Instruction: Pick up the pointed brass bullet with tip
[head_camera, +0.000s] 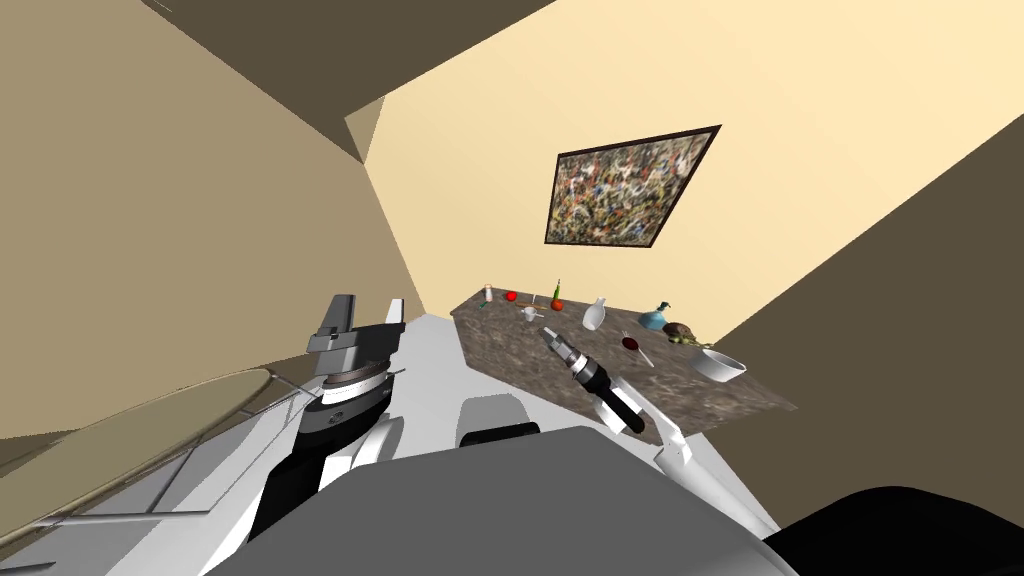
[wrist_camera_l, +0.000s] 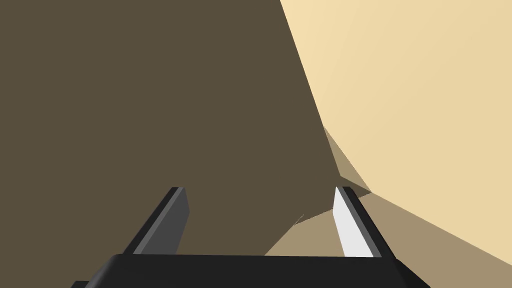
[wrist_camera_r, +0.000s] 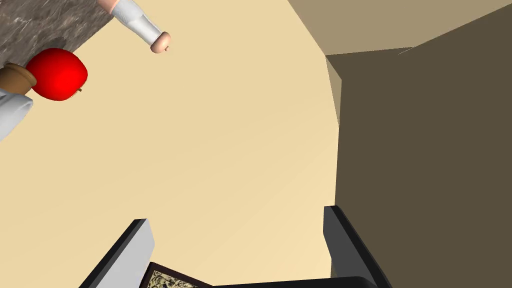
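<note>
Hovering over the dark stone counter, the right pincer has its two fingers spread wide with nothing between them. The bullet, seen as a rounded brass-brown end, lies on the counter ahead of this pincer, well beyond its fingertips. It is just beside a red apple and next to a grey-white thing that I cannot identify. A white bottle with a tan cap stands on the apple's other side, away from the bullet. To the right of the pincer, in the head view, sit a white vase, a blue vase and a white bowl. The left pincer is raised well apart from the counter, its fingers also wide and empty.
</note>
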